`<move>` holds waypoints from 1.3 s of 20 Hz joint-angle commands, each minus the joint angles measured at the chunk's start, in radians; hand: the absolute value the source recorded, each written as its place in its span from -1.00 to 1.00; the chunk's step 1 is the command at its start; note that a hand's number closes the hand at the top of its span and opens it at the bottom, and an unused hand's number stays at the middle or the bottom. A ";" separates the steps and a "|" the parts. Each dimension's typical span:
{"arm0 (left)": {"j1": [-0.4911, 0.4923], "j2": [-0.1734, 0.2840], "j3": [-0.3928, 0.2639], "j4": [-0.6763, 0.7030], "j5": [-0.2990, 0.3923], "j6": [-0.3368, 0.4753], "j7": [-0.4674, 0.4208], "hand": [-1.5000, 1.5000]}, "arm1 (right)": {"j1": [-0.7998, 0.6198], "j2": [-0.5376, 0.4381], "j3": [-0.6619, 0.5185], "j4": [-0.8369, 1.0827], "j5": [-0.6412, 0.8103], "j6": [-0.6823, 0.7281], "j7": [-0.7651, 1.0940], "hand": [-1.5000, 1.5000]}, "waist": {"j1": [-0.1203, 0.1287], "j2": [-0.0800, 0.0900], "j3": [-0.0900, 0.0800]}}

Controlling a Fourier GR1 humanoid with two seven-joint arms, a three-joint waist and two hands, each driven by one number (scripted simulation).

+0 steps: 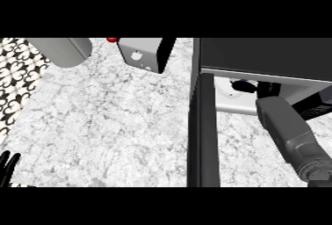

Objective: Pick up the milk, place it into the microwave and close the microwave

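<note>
The microwave stands at the upper right, and its dark door swings open toward me as a tall upright slab. My right forearm reaches over the counter into the oven's mouth. My right hand shows only as a black shape just under the top edge of the opening. A pale rounded surface lies inside beside that hand; I cannot tell if it is the milk or the oven's floor plate. My left hand rests open at the lower left edge, fingers up.
A grey box-shaped appliance sits at the top centre with a small red object behind it. A grey cylinder lies at the top left. The marbled counter spreads left of the door; a patterned surface borders its left side.
</note>
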 commanded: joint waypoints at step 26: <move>-0.109 0.001 -0.016 0.090 -0.036 0.010 -0.002 -1.00 | -0.065 0.093 0.047 0.039 0.076 -0.074 0.071 -1.00 | -0.010 -0.001 0.005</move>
